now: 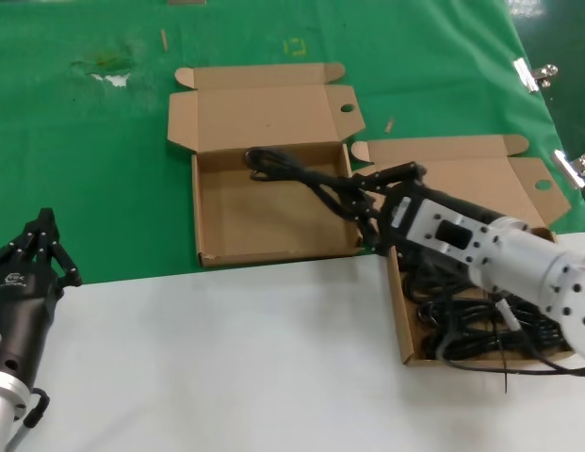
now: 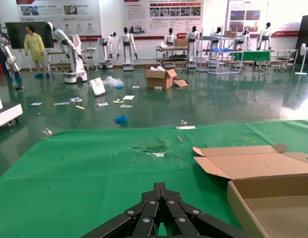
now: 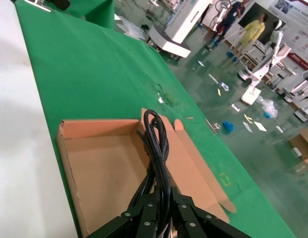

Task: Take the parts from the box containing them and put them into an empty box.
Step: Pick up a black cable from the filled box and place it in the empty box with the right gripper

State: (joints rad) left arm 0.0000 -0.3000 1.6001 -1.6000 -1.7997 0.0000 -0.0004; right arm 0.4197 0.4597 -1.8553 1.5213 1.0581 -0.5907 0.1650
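Note:
My right gripper (image 1: 360, 195) is shut on a black coiled power cord (image 1: 294, 171) and holds it over the right part of the empty cardboard box (image 1: 217, 235). In the right wrist view the cord (image 3: 156, 144) sticks out from between the fingers above that box (image 3: 69, 148). The box containing the parts (image 1: 462, 179) lies on the right under my right arm, with several black cords (image 1: 480, 325) in it. My left gripper (image 1: 42, 235) is shut and empty at the left, above the white table edge; the left wrist view shows it (image 2: 160, 191) shut over the green cloth.
Green cloth (image 1: 85, 169) covers the far table and a white surface (image 1: 226, 358) the near part. Metal clips (image 1: 532, 73) sit at the cloth's right edge. A torn spot (image 1: 108, 71) marks the cloth at the back left. Both box lids lie open towards the back.

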